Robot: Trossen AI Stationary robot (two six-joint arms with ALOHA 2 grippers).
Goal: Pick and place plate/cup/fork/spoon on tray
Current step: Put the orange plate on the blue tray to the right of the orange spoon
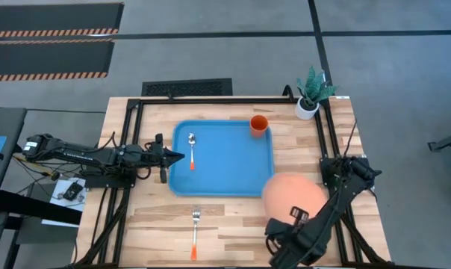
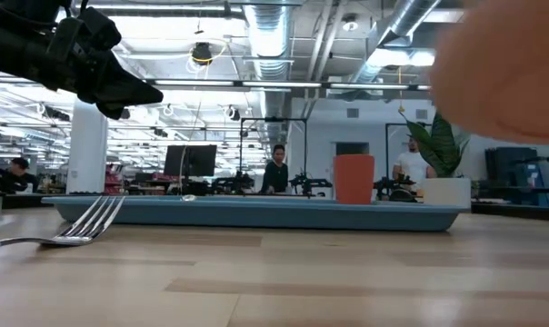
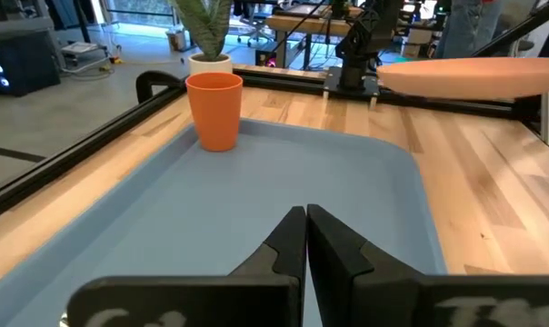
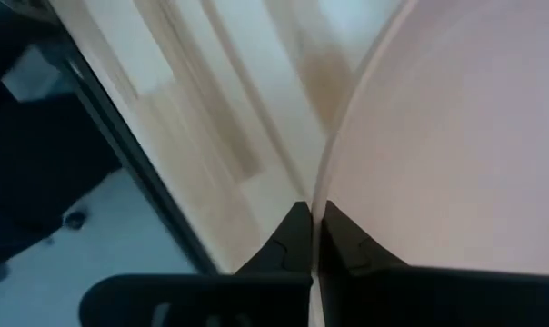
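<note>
The salmon plate (image 1: 294,196) hangs above the table just right of the blue tray's (image 1: 225,179) near right corner, with my right gripper (image 4: 315,218) shut on it. The orange cup (image 1: 259,125) stands in the tray's far right corner. The spoon (image 1: 192,149) lies on the tray near its left edge. The fork (image 1: 195,232) lies on the wood near the front edge, tines toward the tray. My left gripper (image 3: 306,227) waits shut over the tray's left edge. My right gripper pinches the plate's rim (image 4: 324,186) at the plate's near edge, one finger on the inner face and one outside. The fingers point down from above. The plate (image 3: 474,74) is lifted clear of the table and sits about level.
A white pot with a green plant (image 1: 311,96) stands at the far right corner of the table. Black frame rails (image 1: 136,149) run along the table's left, far and right sides. Bare wood lies between the fork and the tray.
</note>
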